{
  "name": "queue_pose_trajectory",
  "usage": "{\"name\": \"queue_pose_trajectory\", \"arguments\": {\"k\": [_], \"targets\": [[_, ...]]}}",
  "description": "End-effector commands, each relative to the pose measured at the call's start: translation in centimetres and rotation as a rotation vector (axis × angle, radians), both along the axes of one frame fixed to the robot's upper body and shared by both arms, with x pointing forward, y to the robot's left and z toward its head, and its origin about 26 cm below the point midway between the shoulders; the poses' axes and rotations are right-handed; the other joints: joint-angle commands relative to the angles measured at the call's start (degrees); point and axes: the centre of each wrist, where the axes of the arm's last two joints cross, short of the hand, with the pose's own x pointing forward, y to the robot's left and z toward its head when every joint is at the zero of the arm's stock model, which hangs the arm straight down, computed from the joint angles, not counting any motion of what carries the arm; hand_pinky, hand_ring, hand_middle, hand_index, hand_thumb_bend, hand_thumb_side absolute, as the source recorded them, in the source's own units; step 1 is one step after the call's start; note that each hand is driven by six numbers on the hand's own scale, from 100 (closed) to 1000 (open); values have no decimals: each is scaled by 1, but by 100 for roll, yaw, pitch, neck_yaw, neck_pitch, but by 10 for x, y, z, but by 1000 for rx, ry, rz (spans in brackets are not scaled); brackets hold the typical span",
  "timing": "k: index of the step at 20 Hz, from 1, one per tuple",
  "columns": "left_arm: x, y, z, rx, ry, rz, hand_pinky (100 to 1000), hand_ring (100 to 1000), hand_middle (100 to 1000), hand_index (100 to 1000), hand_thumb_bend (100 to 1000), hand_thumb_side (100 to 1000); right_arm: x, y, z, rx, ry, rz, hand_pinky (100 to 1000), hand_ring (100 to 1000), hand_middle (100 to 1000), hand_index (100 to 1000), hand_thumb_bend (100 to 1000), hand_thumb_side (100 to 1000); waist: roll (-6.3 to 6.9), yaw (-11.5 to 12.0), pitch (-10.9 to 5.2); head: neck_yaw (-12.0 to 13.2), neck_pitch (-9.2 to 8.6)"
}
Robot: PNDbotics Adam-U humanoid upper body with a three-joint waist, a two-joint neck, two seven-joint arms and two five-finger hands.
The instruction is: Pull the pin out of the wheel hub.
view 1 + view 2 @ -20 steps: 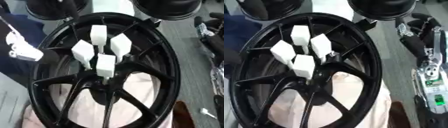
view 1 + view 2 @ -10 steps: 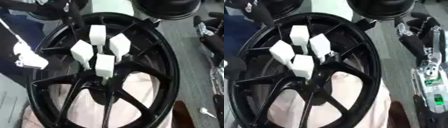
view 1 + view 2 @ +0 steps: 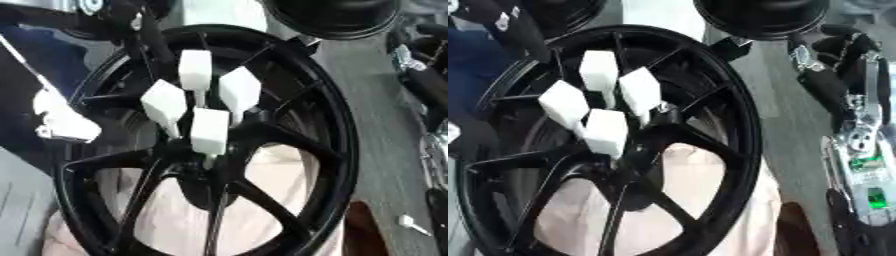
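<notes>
A black spoked wheel hub (image 3: 337,125) lies on a pale pink cloth (image 3: 271,165). Several white block-headed pins (image 3: 209,131) stand clustered at its centre. My left hand (image 3: 144,37), black below a silver joint, reaches down from the upper left over the rim. Its straight fingers end just left of the topmost pin (image 3: 195,70) and hold nothing. My right hand (image 3: 833,55) rests at the right edge, off the wheel, fingers relaxed and pointing up, with its silver forearm (image 3: 859,145) below it.
A second black wheel (image 3: 763,17) sits at the top, another (image 3: 570,12) at upper left. The bright metal of my left thumb shows against dark blue cloth by the hub's left rim. A small white piece (image 3: 409,223) lies on the grey surface at lower right.
My left arm has shifted only a little over the rim. The bright metal of my left thumb at the left rim is about where it was. The pins stand as before.
</notes>
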Motion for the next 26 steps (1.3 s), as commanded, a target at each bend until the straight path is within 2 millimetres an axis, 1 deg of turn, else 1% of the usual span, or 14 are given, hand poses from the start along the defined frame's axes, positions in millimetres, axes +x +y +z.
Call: {"name": "queue_pose_trajectory", "arguments": {"k": [1, 5, 9, 10, 13, 20, 26], "targets": [[-10, 4, 8, -17, -97, 15, 794, 783, 804, 859, 449, 287, -2, 0, 9, -24, -26, 13, 801, 726, 524, 689, 452, 258, -11, -12, -109, -7, 2], [-7, 1, 3, -2, -148, 24, 794, 783, 804, 859, 449, 287, -2, 0, 9, -24, -26, 14, 801, 726, 524, 689, 452, 258, -13, -18, -107, -1, -2], [-5, 1, 2, 2, -158, 24, 794, 783, 804, 859, 449, 287, -2, 0, 9, -24, -26, 14, 801, 726, 524, 689, 452, 258, -14, -18, -106, -1, -2], [-3, 0, 1, 2, -154, 28, 795, 784, 803, 853, 360, 212, -2, 1, 10, -24, -26, 17, 802, 726, 525, 689, 450, 259, -19, -29, -99, 13, -6], [7, -5, -7, -3, -137, 59, 780, 763, 781, 837, 322, 180, -2, 3, 10, -24, -28, 26, 802, 727, 525, 690, 450, 259, -36, -66, -78, 48, -8], [23, -8, -16, -21, -118, 80, 774, 750, 764, 825, 299, 152, -1, 5, 11, -19, -31, 31, 802, 727, 525, 690, 449, 261, -73, -91, -37, 101, -9], [27, -8, -17, -24, -118, 80, 774, 750, 764, 825, 299, 152, -1, 5, 11, -18, -31, 31, 802, 727, 525, 690, 449, 261, -78, -92, -33, 104, -8]]}}
